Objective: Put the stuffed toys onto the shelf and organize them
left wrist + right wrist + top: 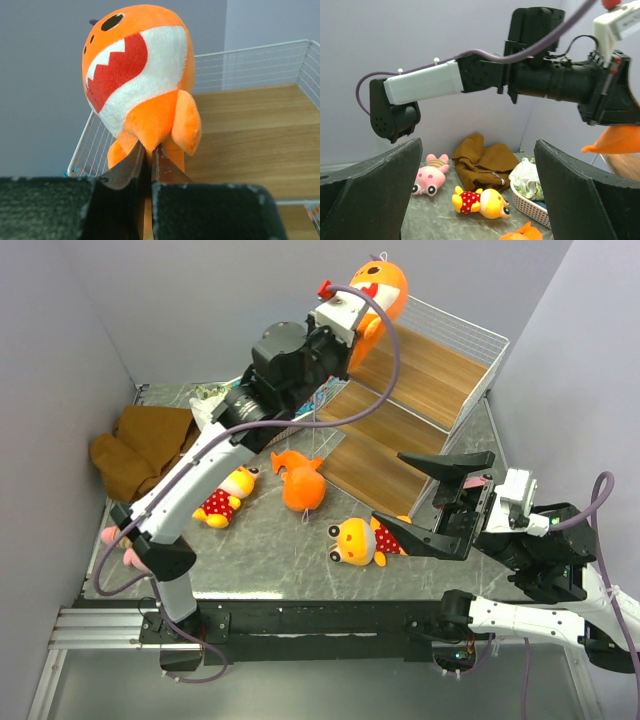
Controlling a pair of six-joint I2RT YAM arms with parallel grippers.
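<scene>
Now your left gripper (148, 159) pinches the shark (137, 80) by its base, upright, with the shelf (250, 130) plank beneath and beyond it, so lowering should seat it

We saw a grey marbled tabletop (280, 552). On it lay a crumpled brown cloth (135, 450) at left, a yellow-headed doll in a red polka-dot dress (225, 497) left of centre, and an orange shark plush (302, 482) at centre. A second such doll (358, 540) lay lower right of the plush, and a white wire rack with wooden planks (420, 380) at upper right.
</scene>
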